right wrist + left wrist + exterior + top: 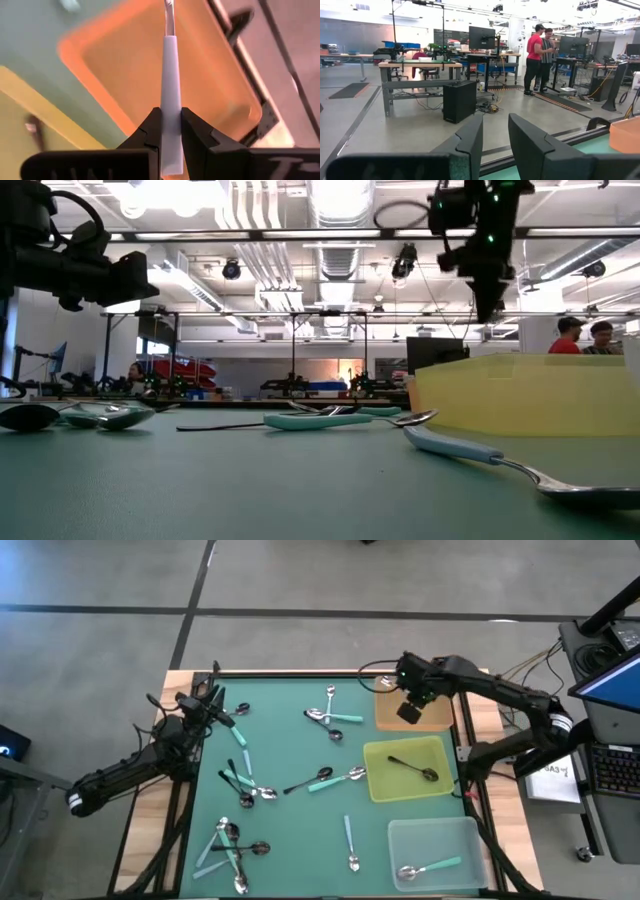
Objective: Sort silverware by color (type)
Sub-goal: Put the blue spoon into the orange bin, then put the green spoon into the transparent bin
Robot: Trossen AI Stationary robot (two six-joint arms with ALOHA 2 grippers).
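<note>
My right gripper [408, 708] hangs over the orange tray [440, 718] at the mat's far right and is shut on a lavender-handled spoon [170, 75]. My left gripper [213, 700] waits above the mat's far left corner; its fingers stand a little apart with nothing between them [495, 145]. Several silver, black and teal-handled spoons lie flat on the green mat, in clusters [328, 718], [325, 780], [240, 782], [230, 843]. A black spoon [412, 768] lies in the yellow tray [380, 785]. A teal-handled spoon [430, 868] lies in the clear tray [470, 835]. My right gripper pinches the spoon's pale lavender handle [170, 130] between its two fingers, near the handle's free end. The spoon runs on along the fingers, with its silver neck [169, 12] pointing down at the orange tray. It is lifted clear.
The three trays stand in a row along the mat's right side. A single teal-handled spoon [350, 840] lies near the clear tray. A black frame edges the mat. People stand in the room far beyond the table [540, 57].
</note>
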